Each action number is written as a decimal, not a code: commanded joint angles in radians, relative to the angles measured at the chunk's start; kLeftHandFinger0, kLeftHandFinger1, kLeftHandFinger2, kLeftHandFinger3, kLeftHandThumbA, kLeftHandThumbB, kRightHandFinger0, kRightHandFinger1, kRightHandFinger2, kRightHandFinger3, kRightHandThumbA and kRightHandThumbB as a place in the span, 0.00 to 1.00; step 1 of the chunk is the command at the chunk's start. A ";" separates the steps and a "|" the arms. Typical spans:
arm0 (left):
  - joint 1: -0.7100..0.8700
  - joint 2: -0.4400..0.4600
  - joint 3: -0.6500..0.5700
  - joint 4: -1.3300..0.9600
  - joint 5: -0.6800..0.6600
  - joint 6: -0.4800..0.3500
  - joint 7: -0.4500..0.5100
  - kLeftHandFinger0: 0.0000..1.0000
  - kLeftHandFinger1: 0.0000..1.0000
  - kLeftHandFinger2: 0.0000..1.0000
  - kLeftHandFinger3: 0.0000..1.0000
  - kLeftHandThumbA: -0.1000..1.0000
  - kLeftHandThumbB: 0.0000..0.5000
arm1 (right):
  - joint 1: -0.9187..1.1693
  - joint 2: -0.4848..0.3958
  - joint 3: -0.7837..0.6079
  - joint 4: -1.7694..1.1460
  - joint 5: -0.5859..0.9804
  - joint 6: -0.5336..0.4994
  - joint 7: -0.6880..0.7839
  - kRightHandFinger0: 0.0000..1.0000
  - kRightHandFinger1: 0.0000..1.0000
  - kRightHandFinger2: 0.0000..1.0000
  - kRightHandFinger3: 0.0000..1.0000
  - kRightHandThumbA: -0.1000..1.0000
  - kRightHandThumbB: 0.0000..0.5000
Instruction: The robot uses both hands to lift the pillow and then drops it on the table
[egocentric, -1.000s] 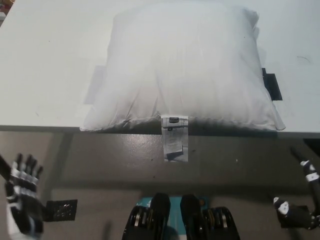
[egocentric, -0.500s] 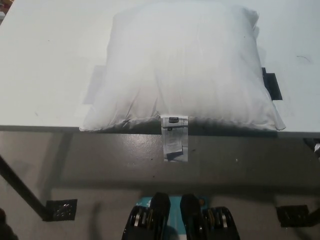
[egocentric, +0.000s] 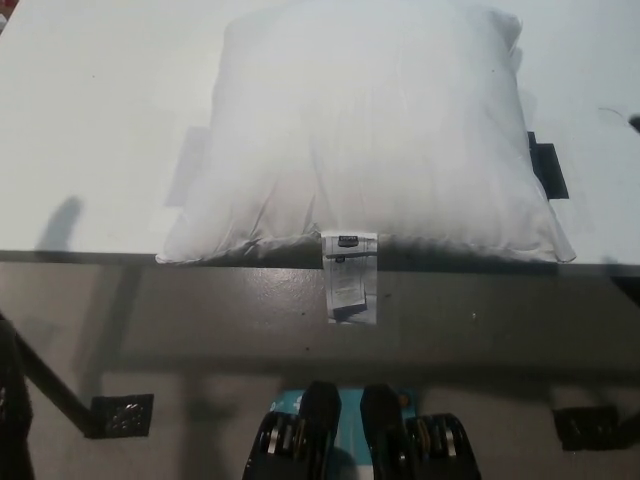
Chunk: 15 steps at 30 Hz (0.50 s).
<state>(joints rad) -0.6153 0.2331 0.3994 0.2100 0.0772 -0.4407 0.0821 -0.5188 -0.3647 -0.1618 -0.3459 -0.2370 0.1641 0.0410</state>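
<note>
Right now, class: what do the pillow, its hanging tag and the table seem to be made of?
Pillow: white woven fabric, matte, over soft filling, judging by its puffed, wrinkled shape. Tag: thin printed cloth or paper-like label, hanging limp over the edge. Table: smooth, pale hard top, perhaps laminate, with a faint sheen.

The pillow's top edge is cut off by the picture's top. The print on its tag is too small to read. The pillow hides most of a black patch on the table.
</note>
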 joint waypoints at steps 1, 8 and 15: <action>-0.125 0.059 -0.045 0.103 0.136 -0.029 0.099 1.00 1.00 1.00 1.00 1.00 0.29 | -0.156 -0.032 0.031 0.069 0.009 0.067 0.042 1.00 1.00 1.00 1.00 1.00 0.66; -0.192 0.085 -0.121 0.367 0.160 -0.029 0.163 1.00 1.00 1.00 1.00 1.00 0.21 | -0.302 -0.038 0.064 0.261 0.071 0.096 0.100 1.00 1.00 1.00 1.00 1.00 0.60; -0.243 0.079 -0.192 0.580 0.154 -0.029 0.201 1.00 1.00 1.00 1.00 1.00 0.23 | -0.372 0.016 0.065 0.373 0.122 0.057 0.088 1.00 1.00 1.00 1.00 1.00 0.66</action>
<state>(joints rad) -0.7842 0.2831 0.2360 0.7449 0.2044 -0.4421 0.2075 -0.8121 -0.3574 -0.1005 -0.0048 -0.1702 0.2409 0.1131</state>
